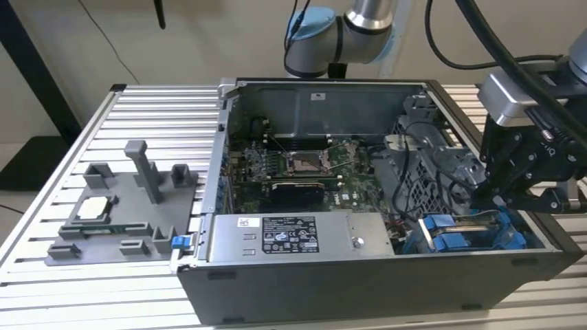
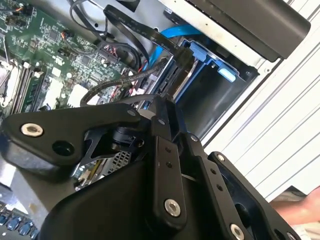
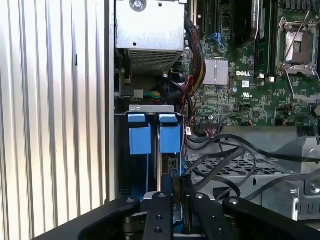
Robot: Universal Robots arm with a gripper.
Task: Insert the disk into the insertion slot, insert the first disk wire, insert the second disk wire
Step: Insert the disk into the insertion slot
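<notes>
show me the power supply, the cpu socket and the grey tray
power supply [image 1: 289, 236]: exterior view, on its white sticker
cpu socket [image 1: 303, 162]: exterior view, on its middle
grey tray [image 1: 139, 161]: exterior view, on its tall post

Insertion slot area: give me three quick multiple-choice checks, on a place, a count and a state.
1. The gripper is at the computer case's: A) end on the exterior view's left; B) end on the exterior view's right, by the insertion slot; C) middle.
2. Count of blue tabs side by side in the first wrist view: A) one; B) two; C) four.
3. The case is: A) open, green board exposed; B) closed by a panel; C) upside down.
Answers: 1 B, it hangs by the blue bay; 2 B, a pair shows; 3 A, the board is visible inside.
</notes>
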